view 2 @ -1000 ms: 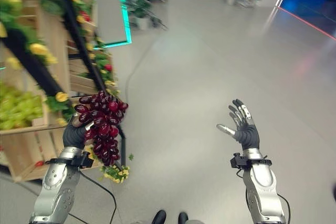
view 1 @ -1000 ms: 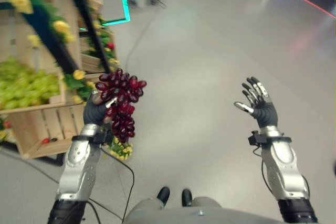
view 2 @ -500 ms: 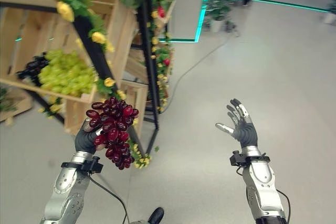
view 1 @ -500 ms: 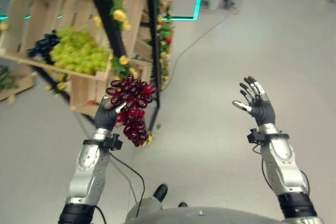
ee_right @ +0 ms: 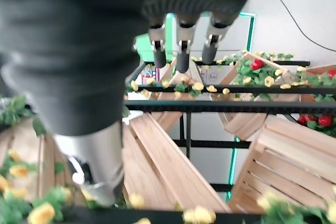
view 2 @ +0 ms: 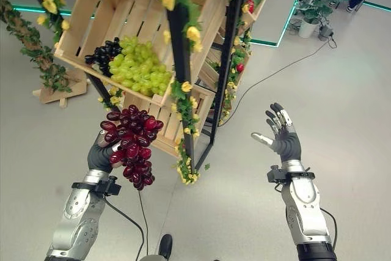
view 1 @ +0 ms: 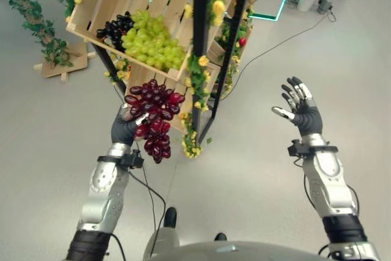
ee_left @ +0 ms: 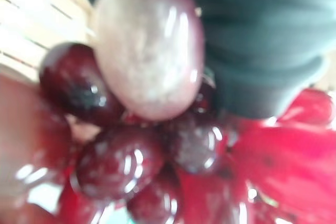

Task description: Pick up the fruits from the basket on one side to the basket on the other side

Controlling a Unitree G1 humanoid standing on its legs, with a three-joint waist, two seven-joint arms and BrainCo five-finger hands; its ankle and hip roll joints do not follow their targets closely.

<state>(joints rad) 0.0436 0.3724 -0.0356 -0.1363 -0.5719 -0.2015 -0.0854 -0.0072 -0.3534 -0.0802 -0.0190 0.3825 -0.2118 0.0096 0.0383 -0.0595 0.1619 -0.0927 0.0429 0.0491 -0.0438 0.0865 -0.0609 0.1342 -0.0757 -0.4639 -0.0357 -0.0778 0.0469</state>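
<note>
Lower left of the frame, the left robot hand [view 1: 124, 129] is raised with its fingers curled round a bunch of red grapes [view 1: 154, 116], which hangs down beside the wrist; the left wrist view shows the glossy berries pressed against the dark cover. At right centre the right robot hand [view 1: 299, 114] is lifted, palm inward, fingers spread and relaxed, grasping nothing. Just beyond the red grapes stands a black rack [view 1: 199, 77] trimmed with leaves and yellow flowers. In the upper left its tilted wooden crate [view 2: 84, 10] holds green grapes [view 2: 137, 68] with black grapes [view 2: 102, 51] touching them at the crate's left side.
</note>
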